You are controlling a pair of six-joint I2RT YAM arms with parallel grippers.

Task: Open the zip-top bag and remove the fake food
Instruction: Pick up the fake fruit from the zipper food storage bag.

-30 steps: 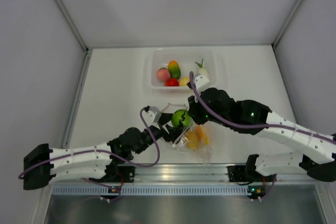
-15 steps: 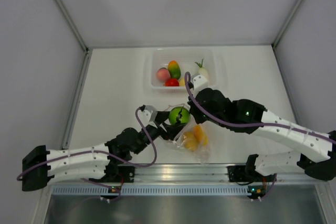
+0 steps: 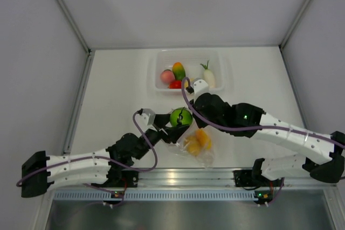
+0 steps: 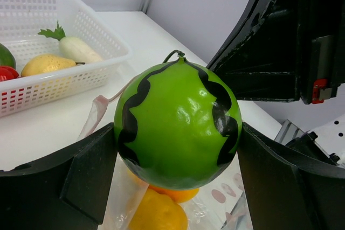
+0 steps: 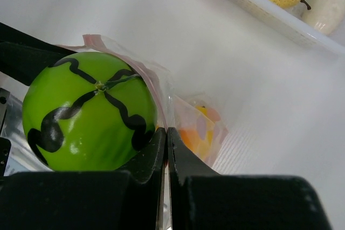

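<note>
Bag's open: your right gripper [image 5: 164, 149] is pinched shut on the zip-top bag [image 3: 208, 157] rim, and your left gripper [image 4: 175, 165] clamps wide around the toy watermelon [image 4: 175, 125] at the bag's mouth, nearly out. Orange and yellow pieces [image 3: 197, 141] remain inside the bag; several sit in the basket [image 3: 156, 71] beyond the bag

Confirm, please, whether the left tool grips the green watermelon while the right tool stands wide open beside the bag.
Not quite: the right tool is shut, seemingly pinching the zip-top bag, as the right wrist view shows; the left tool does grip the green watermelon.
</note>
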